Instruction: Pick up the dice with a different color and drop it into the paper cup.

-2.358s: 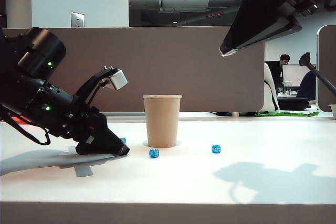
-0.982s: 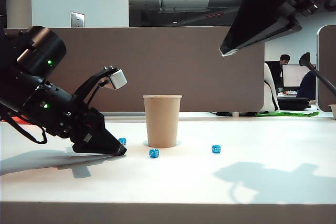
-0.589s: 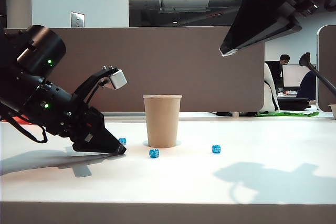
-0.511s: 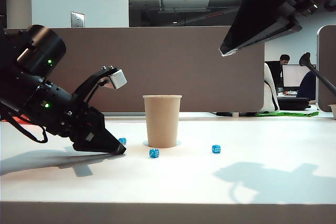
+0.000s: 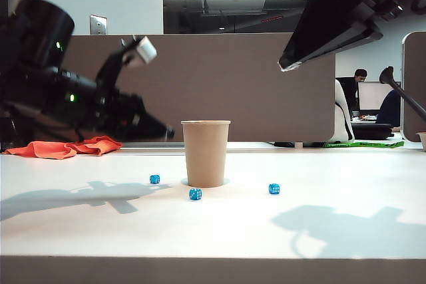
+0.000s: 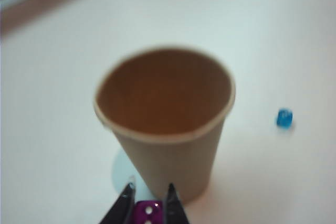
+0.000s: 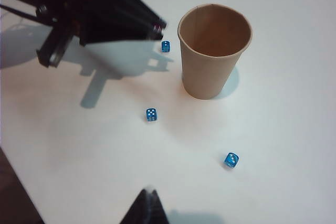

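Setting: office partitions and a ceiling light behind a white table [image 5: 319, 231]; an orange cloth [image 5: 63, 147] lies at its far left.
Left gripper: left gripper [image 6: 146, 206] is raised beside the paper cup [image 5: 206, 153], on its left and about level with the rim, jaws narrow and clamped on the purple die [image 6: 146, 213], as the left wrist view shows.
Right gripper: right gripper [image 7: 143, 211] hangs high over the right of the table, well apart from everything; only a dark tip shows in its own view, its jaws shut and empty.
Cup: upright, open, with no die visible in the part of its inside that shows.
Blue dice: three on the table, none touching the cup; one to its left [image 5: 154, 179], one just in front [image 5: 195, 194], one to the right [image 5: 273, 189].
Step in hand: carrying the purple die to the cup mouth.
Doing it well: probably best to lift the tips clear above the rim before crossing, centre them over the opening, then open; a light paper cup would tip if the fingers nudge its wall.
Hard to make out: left wrist view is blurred and the die is cut off by the frame edge; in the exterior view the left arm is smeared and the die cannot be seen.
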Motion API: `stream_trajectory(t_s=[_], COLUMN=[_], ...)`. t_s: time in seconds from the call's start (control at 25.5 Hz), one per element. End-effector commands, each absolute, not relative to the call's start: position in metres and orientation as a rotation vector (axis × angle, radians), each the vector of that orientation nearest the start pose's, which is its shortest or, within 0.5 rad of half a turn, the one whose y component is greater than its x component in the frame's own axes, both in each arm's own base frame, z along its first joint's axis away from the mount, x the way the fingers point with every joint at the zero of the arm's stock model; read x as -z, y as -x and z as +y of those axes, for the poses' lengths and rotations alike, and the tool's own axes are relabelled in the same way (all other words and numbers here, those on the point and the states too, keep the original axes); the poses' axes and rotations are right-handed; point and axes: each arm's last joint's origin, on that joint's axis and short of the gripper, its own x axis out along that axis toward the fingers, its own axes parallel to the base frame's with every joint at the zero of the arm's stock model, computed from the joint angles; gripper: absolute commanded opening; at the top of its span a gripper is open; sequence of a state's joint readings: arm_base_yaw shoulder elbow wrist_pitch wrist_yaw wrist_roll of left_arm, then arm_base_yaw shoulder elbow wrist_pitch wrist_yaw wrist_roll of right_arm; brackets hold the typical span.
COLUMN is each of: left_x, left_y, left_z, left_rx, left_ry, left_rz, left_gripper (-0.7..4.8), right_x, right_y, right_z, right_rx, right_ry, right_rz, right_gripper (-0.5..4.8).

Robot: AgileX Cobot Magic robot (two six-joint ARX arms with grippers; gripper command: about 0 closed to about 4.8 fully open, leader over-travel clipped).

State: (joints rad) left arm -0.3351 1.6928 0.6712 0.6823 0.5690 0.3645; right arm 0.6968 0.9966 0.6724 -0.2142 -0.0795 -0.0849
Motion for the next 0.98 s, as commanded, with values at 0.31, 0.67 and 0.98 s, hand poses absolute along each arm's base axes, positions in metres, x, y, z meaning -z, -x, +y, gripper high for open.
stream_trajectory(t_s=[0.31,0.67,0.98], left_x=[-0.205,-0.221,-0.201], left_y=[-0.314,-0.326,-0.326], left_z=[-0.128,-0.148,-0.162], left_rx=[0.955,1.021,1.058], left_ry=[-0.238,-0.235,-0.229], left_rz=[-0.011,-0.008,0.054], left_gripper=[0.18,0.18,0.18], right_x=[-0.261,-0.262,-0.262], right_y=[-0.162,-0.162,-0.162], right_z=[0.138,0.139,0.139], right_rx=[-0.782,-0.782,-0.782], right_ry=[0.231,0.226,0.226], right_rz=[0.440,0.423,0.424], right_gripper=[-0.02,-0.02,-0.02])
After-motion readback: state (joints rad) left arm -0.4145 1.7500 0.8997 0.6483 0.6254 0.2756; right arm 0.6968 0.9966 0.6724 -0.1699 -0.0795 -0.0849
